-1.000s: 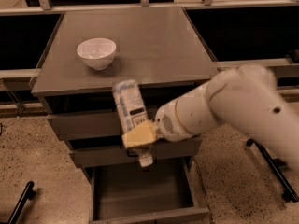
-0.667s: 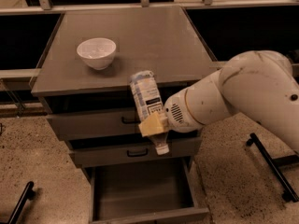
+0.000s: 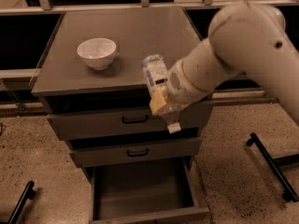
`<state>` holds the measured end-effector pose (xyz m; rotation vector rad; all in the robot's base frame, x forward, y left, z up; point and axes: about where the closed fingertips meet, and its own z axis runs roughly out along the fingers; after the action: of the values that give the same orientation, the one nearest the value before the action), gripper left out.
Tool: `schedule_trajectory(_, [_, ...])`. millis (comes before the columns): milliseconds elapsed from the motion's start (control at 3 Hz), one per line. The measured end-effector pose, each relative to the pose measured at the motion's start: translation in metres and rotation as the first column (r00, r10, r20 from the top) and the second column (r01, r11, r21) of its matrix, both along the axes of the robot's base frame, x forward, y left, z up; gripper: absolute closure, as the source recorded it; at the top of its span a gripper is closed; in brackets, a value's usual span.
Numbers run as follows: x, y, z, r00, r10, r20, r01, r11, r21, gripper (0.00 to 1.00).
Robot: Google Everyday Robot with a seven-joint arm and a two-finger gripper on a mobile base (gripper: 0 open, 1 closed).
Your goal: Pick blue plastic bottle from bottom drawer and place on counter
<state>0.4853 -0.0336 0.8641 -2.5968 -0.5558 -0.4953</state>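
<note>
My gripper [image 3: 161, 101] is shut on the blue plastic bottle [image 3: 155, 74], a small clear bottle with a pale label. It is held tilted, cap end down, at the front edge of the counter [image 3: 126, 36], above the drawer fronts. The white cap [image 3: 174, 127] pokes out below the yellowish fingers [image 3: 158, 101]. The bottom drawer [image 3: 142, 188] stands pulled open below and looks empty. My white arm [image 3: 233, 50] reaches in from the right.
A white bowl [image 3: 96, 52] sits on the counter's left half. Two shallower drawers with black handles [image 3: 134, 119] are shut above the open one. Black legs [image 3: 273, 164] stand on the speckled floor at the right, another at the lower left [image 3: 21, 202].
My gripper has carried the bottle up and to the right, from in front of the upper drawers to the counter's front edge. The arm has swung higher.
</note>
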Motion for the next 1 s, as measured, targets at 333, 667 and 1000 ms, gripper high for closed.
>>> schedule_trajectory(333, [0.043, -0.035, 0.001, 0.9953, -0.065, -0.072, 0.057, 0.993, -0.104, 1.0])
schedule_trajectory(667, [0.097, -0.063, 0.001, 0.988, -0.126, -0.09, 0.106, 0.975, -0.193, 1.0])
schedule_trajectory(1000, [0.161, -0.065, 0.009, 0.9873, -0.153, -0.044, 0.139, 0.964, -0.225, 0.84])
